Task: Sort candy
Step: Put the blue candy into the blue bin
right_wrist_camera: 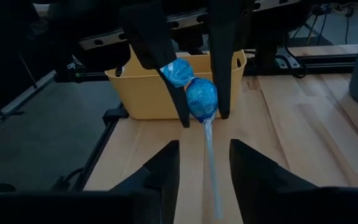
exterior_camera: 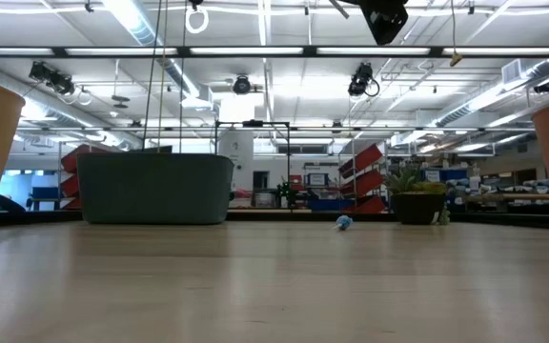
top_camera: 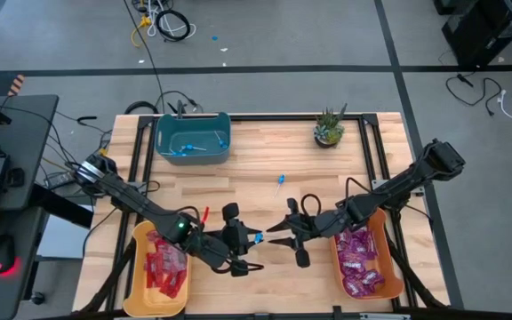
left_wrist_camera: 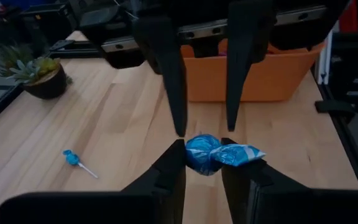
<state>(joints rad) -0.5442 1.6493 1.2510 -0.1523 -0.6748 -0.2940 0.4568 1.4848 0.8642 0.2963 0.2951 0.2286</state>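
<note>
Grippers are meeting over the table's middle in the high view, the left gripper (top_camera: pixel 249 252) and right gripper (top_camera: pixel 278 238) facing across a blue lollipop (top_camera: pixel 258 237), while a spare lollipop (top_camera: pixel 279 182) is lying toward twelve o'clock. Through the left wrist, its fingers (left_wrist_camera: pixel 166 174) are pinching the lollipop's wrapped head (left_wrist_camera: pixel 202 153). Through the right wrist, its own fingers (right_wrist_camera: pixel 160 171) are standing apart, holding nothing, so the sweet could be twisting loose from so slight a pinch.
</note>
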